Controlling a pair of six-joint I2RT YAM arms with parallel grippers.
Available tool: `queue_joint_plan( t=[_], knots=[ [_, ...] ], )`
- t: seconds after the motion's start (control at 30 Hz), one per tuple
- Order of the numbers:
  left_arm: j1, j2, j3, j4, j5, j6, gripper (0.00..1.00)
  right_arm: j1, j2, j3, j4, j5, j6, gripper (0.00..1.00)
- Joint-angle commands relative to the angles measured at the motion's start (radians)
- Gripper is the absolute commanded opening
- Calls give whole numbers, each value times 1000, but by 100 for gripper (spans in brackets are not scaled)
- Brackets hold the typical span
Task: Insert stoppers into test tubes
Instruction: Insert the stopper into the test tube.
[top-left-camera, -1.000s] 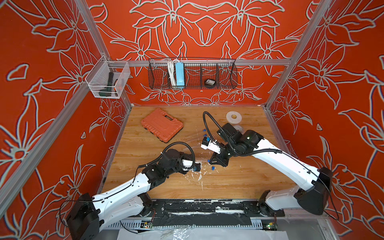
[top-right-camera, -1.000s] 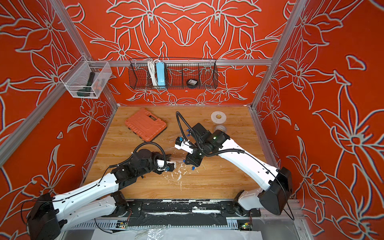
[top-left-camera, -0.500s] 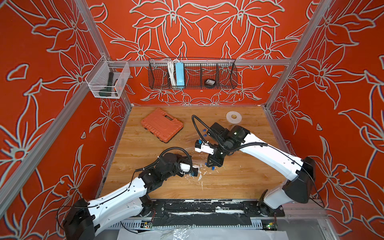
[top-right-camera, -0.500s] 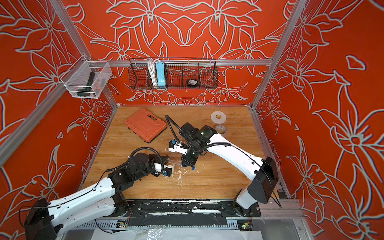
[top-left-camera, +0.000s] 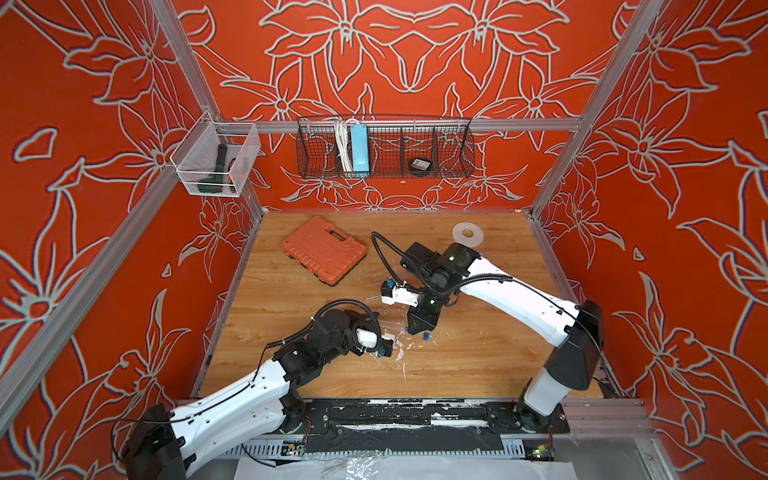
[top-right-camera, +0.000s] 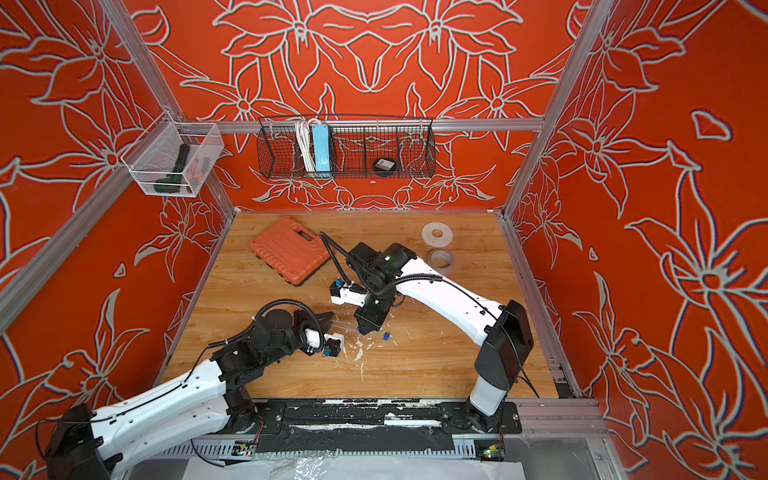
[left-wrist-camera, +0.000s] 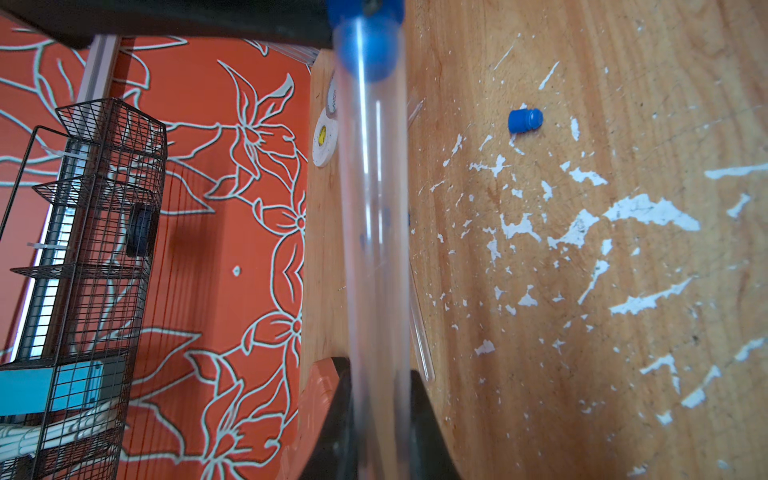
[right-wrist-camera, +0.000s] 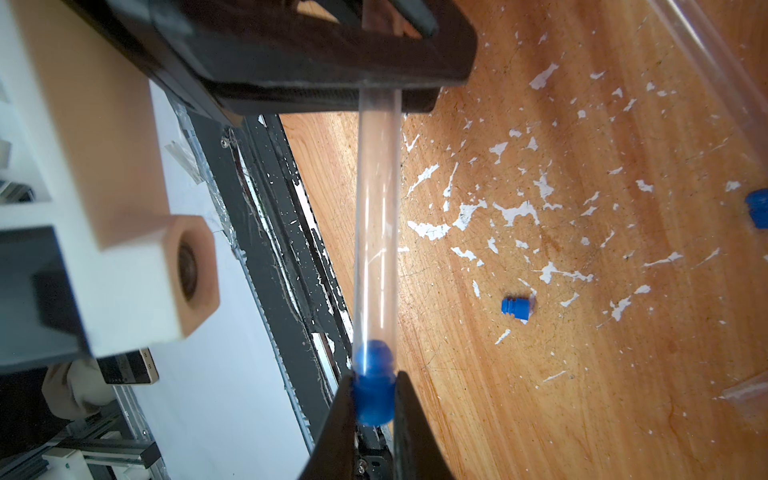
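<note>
The left arm (top-left-camera: 232, 409) and right arm (top-left-camera: 519, 299) are wearing white shells over black joints. A black ribbed cable (top-left-camera: 349, 302) is looping off each wrist; a green light (top-left-camera: 451, 258) is glowing on the right.

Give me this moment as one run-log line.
left claw: shut on test tube | right claw: shut on blue stopper | blue stopper: partly inside tube mouth | loose stopper: lying on wooden table
</note>
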Motion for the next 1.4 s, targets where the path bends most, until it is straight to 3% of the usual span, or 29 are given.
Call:
queue_joint_plan(
  t=[0.0, 0.27, 0.6, 0.77, 1.03, 1.27, 1.37],
  knots=[
    [-55, -23, -10, 27, 328, 68, 0, -13, 29, 66, 441, -26, 37, 5],
    [-55, -27, -20, 49, 450, 64, 0, 9, 31, 29, 636, -64, 18, 5],
    [-55, -33, -23, 51, 463, 55, 0, 31, 101, 99, 672, -65, 14, 6],
    [-55, -34, -24, 42, 389, 58, 0, 26, 63, 77, 615, -15, -13, 13],
    [-53, 1, 0, -47, 167, 84, 0, -36, -172, -190, 592, 52, 12, 20],
    [-51, 98, 40, -133, 47, 50, 0, -73, -502, -484, 696, 24, 126, 49],
    [-49, 150, 65, -150, 11, 5, 0, -111, -599, -548, 720, 43, 174, 51]
  ],
)
